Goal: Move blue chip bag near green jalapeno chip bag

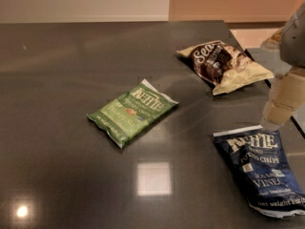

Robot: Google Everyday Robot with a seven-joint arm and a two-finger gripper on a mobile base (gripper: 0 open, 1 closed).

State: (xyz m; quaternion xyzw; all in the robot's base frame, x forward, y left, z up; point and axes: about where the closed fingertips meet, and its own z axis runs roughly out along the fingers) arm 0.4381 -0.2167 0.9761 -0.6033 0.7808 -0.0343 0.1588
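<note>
Camera view shows my gripper at the right edge, seemingly just above the top edge of the blue chip bag; I cannot tell its opening

Prob office break area: dark glossy counter, pale wall behind; claw at right edge.

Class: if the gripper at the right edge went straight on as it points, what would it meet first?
Probably the blue chip bag, whose top edge lies just below the downward-pointing gripper; depth is unclear, so perhaps the table beside it.
</note>
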